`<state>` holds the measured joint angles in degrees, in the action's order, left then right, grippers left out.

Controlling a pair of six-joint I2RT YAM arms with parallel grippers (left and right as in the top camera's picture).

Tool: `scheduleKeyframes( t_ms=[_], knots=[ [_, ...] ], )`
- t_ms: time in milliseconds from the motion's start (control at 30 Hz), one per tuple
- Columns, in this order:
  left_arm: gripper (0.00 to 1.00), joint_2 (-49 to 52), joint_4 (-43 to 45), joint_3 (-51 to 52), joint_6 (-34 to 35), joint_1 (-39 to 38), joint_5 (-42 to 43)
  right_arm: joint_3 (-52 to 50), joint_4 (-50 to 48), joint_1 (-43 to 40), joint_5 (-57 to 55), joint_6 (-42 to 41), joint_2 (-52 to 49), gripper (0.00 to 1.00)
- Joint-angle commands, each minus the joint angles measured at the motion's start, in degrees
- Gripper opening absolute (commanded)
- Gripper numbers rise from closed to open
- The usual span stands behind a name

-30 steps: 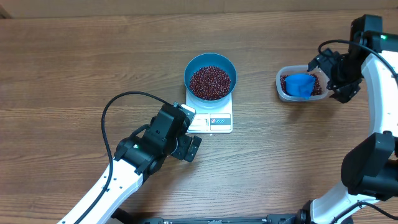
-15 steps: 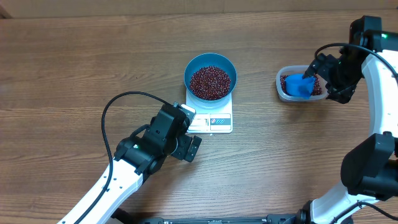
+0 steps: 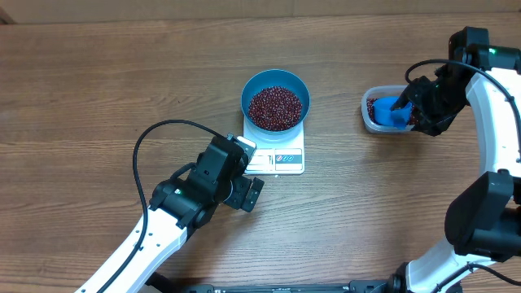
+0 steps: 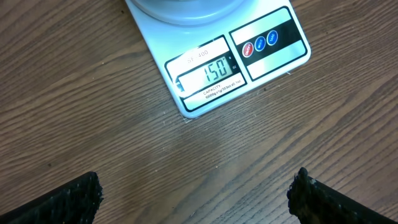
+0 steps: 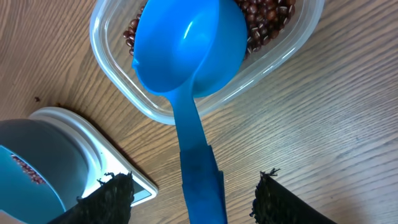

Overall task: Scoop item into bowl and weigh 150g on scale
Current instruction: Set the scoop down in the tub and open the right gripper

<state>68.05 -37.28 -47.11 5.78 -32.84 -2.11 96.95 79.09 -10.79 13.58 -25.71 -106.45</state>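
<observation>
From overhead, the scale sits on the wooden table with the blue bowl on its back half, holding a mound of beans. The left gripper hangs just off the scale's front-left corner. The right gripper is well to the scale's right, at a clear tub with a blue scoop in it.

In the left wrist view, that gripper's fingers stand wide apart, empty, in front of the scale, whose display reads 150 (plain enough).

In the right wrist view, the scoop's cup lies on more beans in the tub. Its handle runs between the right gripper's fingers, which are spread, with a gap on each side.
</observation>
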Motion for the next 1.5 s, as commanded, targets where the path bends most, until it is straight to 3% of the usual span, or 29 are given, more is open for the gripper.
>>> scheduleKeyframes(
  t_ms=[0,100,433,600,700,967,1467],
  knots=[
    [0.99,0.1,0.0,-1.3,-0.7,0.3,0.5,-1.8,-0.5,0.2,0.7,-2.6,1.0,0.6],
    [0.99,0.1,0.0,-1.3,-0.7,0.3,0.5,-3.0,-1.5,0.2,0.7,-1.2,1.0,0.56],
    [1.0,0.1,0.0,-1.3,-0.7,0.3,0.5,-3.0,-2.1,0.1,3.2,12.8,0.9,0.54],
    [0.99,0.1,0.0,-1.3,-0.7,0.3,0.5,-3.0,-2.1,-0.4,3.0,10.5,0.9,0.54],
    [1.0,0.1,0.0,-1.3,-0.7,0.3,0.5,-2.8,-0.9,-2.1,3.1,10.5,1.0,0.64],
    [1.0,0.1,0.0,-1.3,-0.7,0.3,0.5,-2.6,-0.8,-4.0,5.7,4.0,1.4,0.64],
    [1.0,0.1,0.0,-1.3,-0.7,0.3,0.5,-0.9,2.4,-6.5,8.8,6.5,1.4,0.68]
  ],
)
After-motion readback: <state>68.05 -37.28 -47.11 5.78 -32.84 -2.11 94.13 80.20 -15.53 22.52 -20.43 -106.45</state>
